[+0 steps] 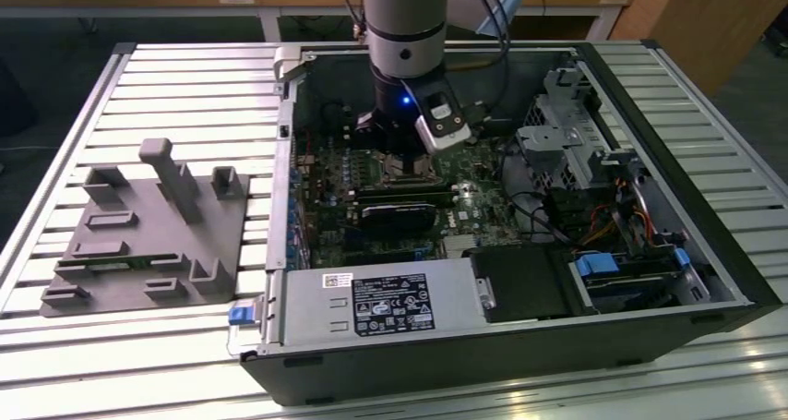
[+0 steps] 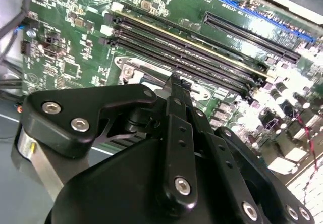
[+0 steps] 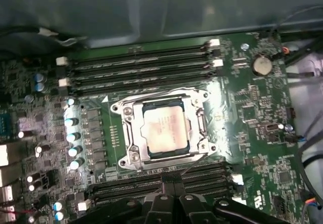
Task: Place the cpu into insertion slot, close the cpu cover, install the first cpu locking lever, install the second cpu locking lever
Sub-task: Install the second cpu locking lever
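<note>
In the first wrist view the cpu (image 3: 164, 129) lies flat in the insertion slot (image 3: 127, 133), its dull grey top showing through the window of the cpu cover (image 3: 166, 99). The cover lies down over the chip as a silver frame. My gripper (image 3: 170, 179) hovers just off one edge of the socket with its black fingertips pressed together and nothing visible between them. A thin lever rod (image 3: 194, 164) runs along that same edge. In the second wrist view my gripper (image 2: 176, 82) points at a corner of the socket (image 2: 132, 68). In the exterior view my gripper (image 1: 400, 160) hangs low over the board inside the open case.
Long black memory slots (image 3: 136, 67) flank the socket on two sides. A drive cage (image 1: 567, 143) and loose cables (image 1: 591, 222) crowd the case toward the exterior view's right. A grey fixture (image 1: 148, 226) sits on the slatted table at the left.
</note>
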Controlling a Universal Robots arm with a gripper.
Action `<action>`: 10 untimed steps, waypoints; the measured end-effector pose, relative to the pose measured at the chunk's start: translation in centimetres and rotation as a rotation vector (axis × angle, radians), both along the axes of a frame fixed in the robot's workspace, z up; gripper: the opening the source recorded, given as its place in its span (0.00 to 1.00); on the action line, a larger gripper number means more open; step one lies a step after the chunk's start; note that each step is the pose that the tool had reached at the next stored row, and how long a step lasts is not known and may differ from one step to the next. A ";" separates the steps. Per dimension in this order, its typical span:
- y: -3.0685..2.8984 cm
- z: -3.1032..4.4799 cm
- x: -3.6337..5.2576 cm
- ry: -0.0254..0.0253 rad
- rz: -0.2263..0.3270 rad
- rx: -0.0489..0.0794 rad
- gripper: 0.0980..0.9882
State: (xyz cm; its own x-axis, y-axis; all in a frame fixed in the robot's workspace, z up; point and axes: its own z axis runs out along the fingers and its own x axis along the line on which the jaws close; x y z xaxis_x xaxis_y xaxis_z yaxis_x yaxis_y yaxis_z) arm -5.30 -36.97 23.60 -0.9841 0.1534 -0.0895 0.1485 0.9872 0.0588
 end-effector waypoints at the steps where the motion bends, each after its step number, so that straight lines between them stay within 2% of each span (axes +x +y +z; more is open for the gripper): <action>1: -0.03 -0.10 -0.07 -0.0001 0.009 0.000 0.01; 6: -0.33 -0.43 -0.42 0.0000 0.039 0.001 0.01; 10: -0.63 -0.55 -0.65 -0.0002 0.045 0.007 0.01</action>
